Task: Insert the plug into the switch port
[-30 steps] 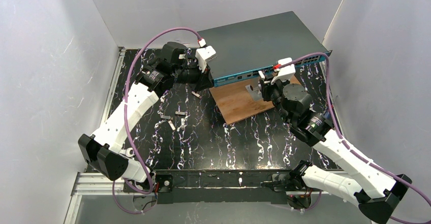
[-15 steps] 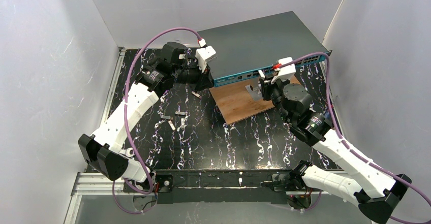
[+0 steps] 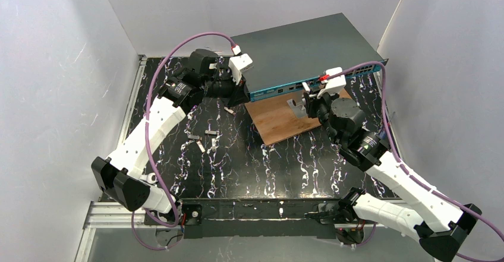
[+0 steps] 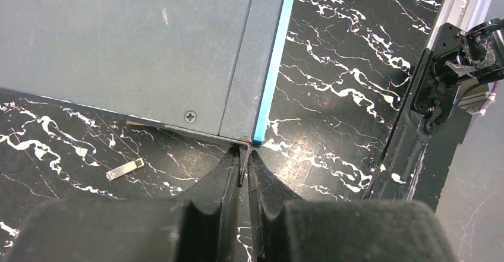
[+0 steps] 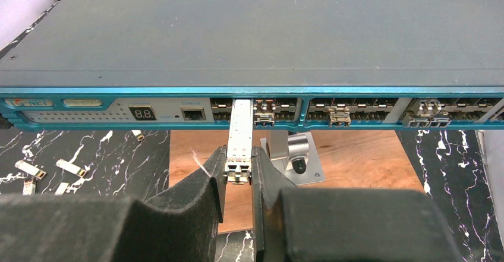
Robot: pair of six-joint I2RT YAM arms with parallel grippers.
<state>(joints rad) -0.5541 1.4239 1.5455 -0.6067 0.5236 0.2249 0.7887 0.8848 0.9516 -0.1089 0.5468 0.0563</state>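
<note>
Right wrist view shows the plug (image 5: 240, 125), a slim silver transceiver module. The right gripper (image 5: 238, 160) pinches its rear end. The plug's nose meets the teal front strip (image 5: 89, 90) of the switch (image 5: 238, 30), at a socket in the row of ports (image 5: 356, 103) just right of the small network jack (image 5: 193, 114). We cannot tell how far the nose has gone in.

We judge the step in hand to be the push home. To do it well, we should hold the module's long axis square to the front face and level with the socket. We should then press straight in without twisting, since a tilted nose would likely catch on the socket's edge.

In the left wrist view, the left gripper (image 4: 245, 167) is pressed together on the thin metal corner of the switch. This braces the switch on the table (image 4: 333, 95), so the box should not slide back under the push. A wooden board (image 5: 368, 155) lies just in front of the switch, below the plug.
</note>
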